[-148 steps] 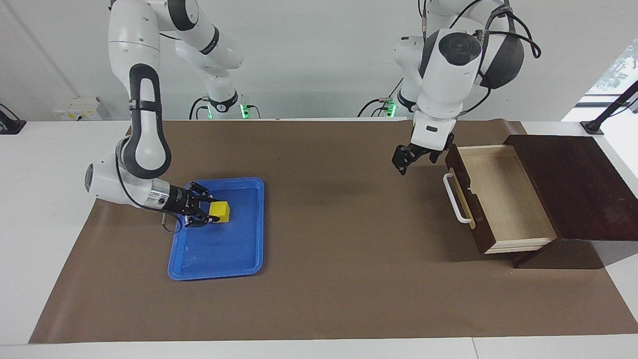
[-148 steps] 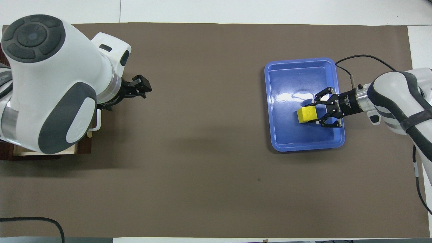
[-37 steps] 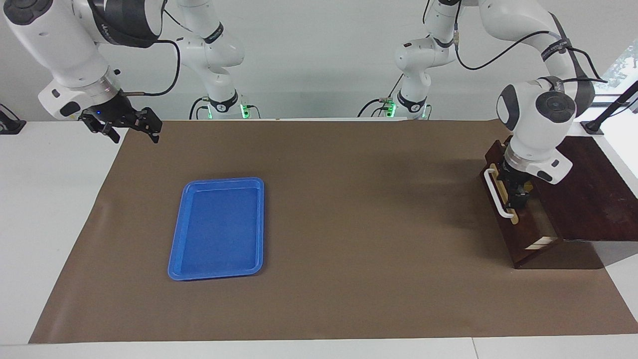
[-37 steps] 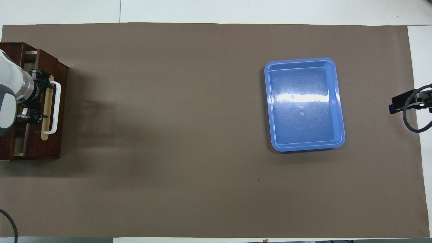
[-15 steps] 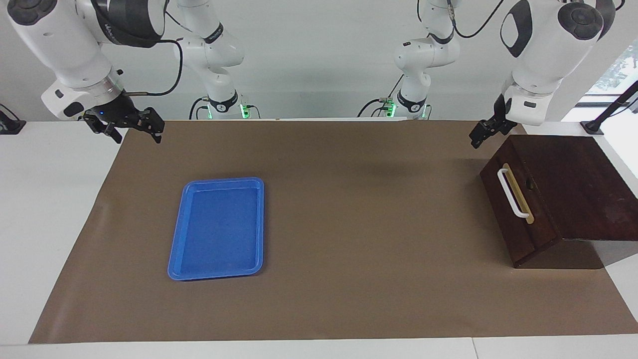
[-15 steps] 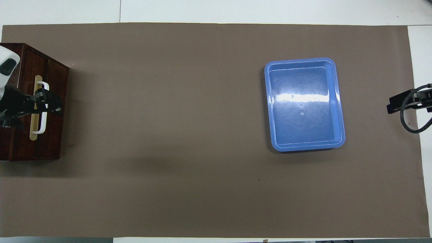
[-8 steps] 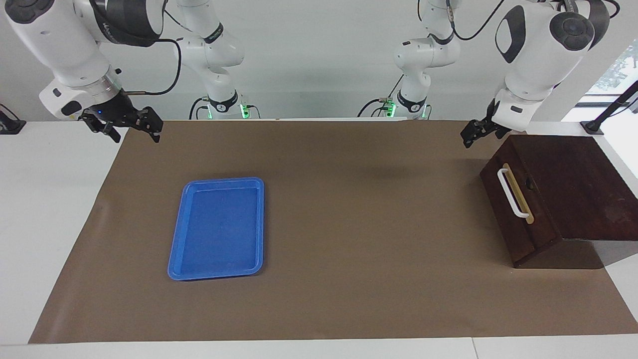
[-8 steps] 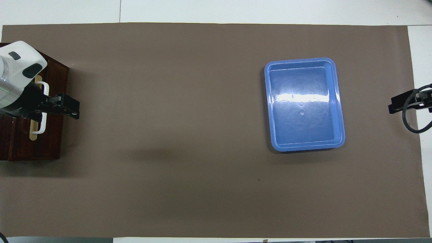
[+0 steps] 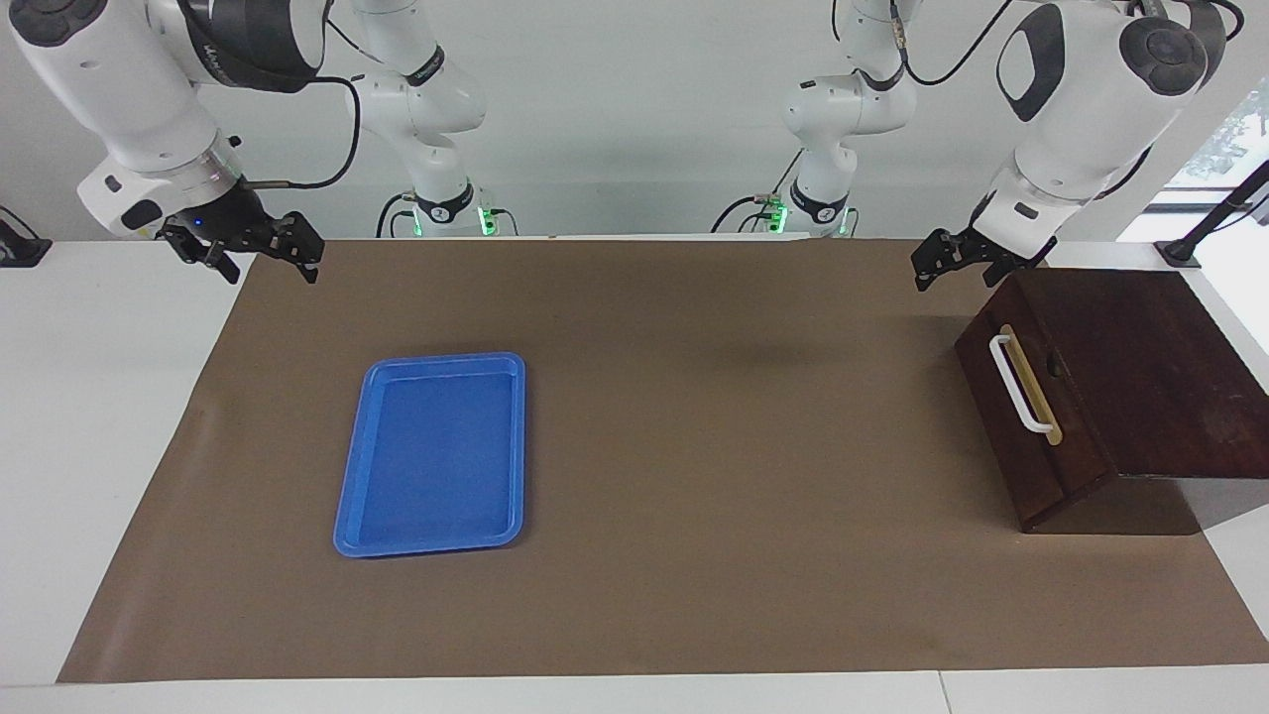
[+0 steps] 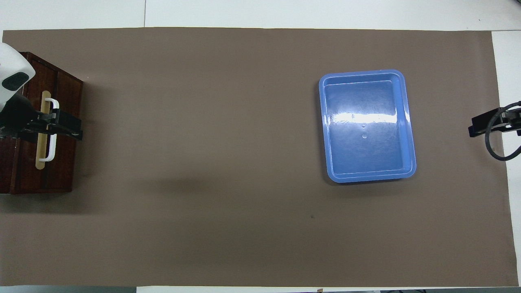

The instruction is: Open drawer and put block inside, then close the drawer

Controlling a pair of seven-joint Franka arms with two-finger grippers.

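The drawer (image 9: 1026, 436) is pushed fully into its dark wooden cabinet (image 9: 1140, 357), and its white bar handle (image 9: 1018, 385) faces the table's middle. The block is hidden; no yellow cube shows in either view. My left gripper (image 9: 954, 266) hangs open and empty above the mat, just off the cabinet's corner nearest the robots. Seen from above, the left gripper (image 10: 67, 127) overlaps the drawer front (image 10: 61, 171) and the handle (image 10: 50, 142). My right gripper (image 9: 270, 260) waits open and empty, raised over the mat's edge at the right arm's end.
A flat blue tray (image 9: 431, 451) lies empty on the brown mat (image 9: 694, 446) toward the right arm's end, also seen in the overhead view as the tray (image 10: 366, 126). The right gripper's tip (image 10: 480, 126) shows at that view's edge, with a cable.
The left gripper has moved toward the cabinet and its wrist has turned a little. The drawer stays shut. The right arm has risen away from the tray.
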